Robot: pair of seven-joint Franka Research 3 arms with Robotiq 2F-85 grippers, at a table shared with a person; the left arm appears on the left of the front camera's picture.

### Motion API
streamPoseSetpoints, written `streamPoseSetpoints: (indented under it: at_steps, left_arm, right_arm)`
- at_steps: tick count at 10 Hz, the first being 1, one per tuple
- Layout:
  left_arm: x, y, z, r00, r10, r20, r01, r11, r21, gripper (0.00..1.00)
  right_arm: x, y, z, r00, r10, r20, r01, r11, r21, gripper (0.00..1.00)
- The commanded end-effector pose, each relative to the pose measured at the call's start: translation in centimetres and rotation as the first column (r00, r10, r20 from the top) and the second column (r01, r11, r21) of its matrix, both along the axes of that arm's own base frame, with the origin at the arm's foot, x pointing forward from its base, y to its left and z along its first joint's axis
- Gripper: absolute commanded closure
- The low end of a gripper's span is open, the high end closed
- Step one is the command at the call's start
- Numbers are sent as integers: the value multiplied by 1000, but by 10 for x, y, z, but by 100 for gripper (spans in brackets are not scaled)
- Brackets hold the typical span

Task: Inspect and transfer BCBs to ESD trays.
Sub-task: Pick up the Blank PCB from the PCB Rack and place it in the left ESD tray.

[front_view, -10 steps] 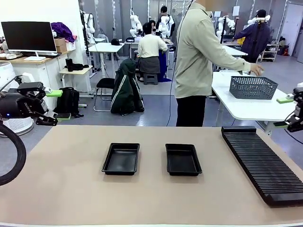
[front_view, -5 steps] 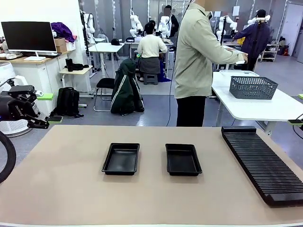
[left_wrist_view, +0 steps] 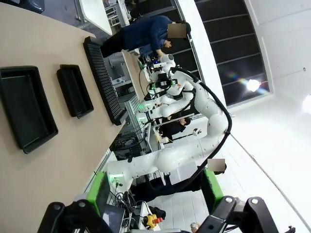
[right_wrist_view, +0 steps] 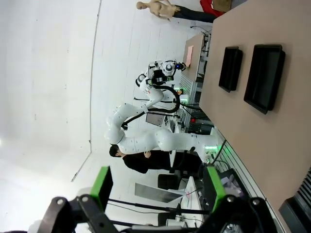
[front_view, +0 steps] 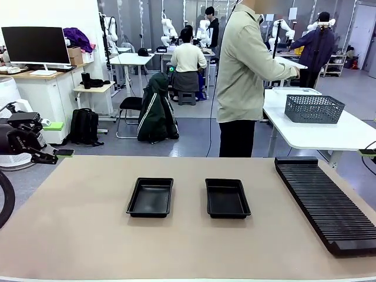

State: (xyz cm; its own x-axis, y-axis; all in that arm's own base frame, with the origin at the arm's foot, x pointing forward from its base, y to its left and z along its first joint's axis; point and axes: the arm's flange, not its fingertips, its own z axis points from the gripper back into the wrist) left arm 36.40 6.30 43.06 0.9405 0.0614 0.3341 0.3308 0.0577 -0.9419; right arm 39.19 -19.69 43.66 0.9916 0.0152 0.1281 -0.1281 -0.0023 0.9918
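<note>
Two black ESD trays, one on the left (front_view: pixel 150 197) and one on the right (front_view: pixel 227 198), lie side by side mid-table with bare floors. The BCBs are out of view. My left gripper (front_view: pixel 59 139) hangs open beyond the table's far left corner. In the left wrist view its open gripper (left_wrist_view: pixel 155 187) holds nothing, and both trays (left_wrist_view: pixel 26 114) (left_wrist_view: pixel 75 90) lie far off. A green fingertip of my right gripper (front_view: pixel 369 151) pokes in at the right edge. The right wrist view shows that gripper (right_wrist_view: pixel 158 187) open and empty, with the trays (right_wrist_view: pixel 265 75) (right_wrist_view: pixel 230 68) distant.
A long black ribbed rack (front_view: pixel 326 202) runs along the table's right side. A person (front_view: pixel 247 76) stands past the far edge, turned toward a white side table with a grey mesh basket (front_view: pixel 314 108).
My left gripper has drawn back to the left and lower. The right gripper has pulled out toward the right edge. The person's arm has come back from the basket.
</note>
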Motion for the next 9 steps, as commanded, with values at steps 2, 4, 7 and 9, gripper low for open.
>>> streamPoseSetpoints:
  at_steps: [2, 4, 7, 9]
  left_arm:
    - [-5, 3, 1, 999, -6, 32, 6, 1000, -1, 0]
    - [-7, 2, 1, 999, -4, 36, 3, 1000, 9, 0]
    - [-4, -2, -6, 1000, 1, -19, 0, 999, 41, 0]
    - [-7, -8, -6, 1000, 10, -22, -9, 998, 59, 0]
  right_arm:
    - [-1, -1, 4, 999, 4, 37, -4, 1000, 16, 0]
    - [-4, -1, 2, 999, -1, 33, 0, 1000, 13, 0]
    - [-7, 8, 1, 1000, -11, 19, 12, 999, -42, 0]
    - [-9, 14, -1, 999, -44, 11, 44, 996, -72, 0]
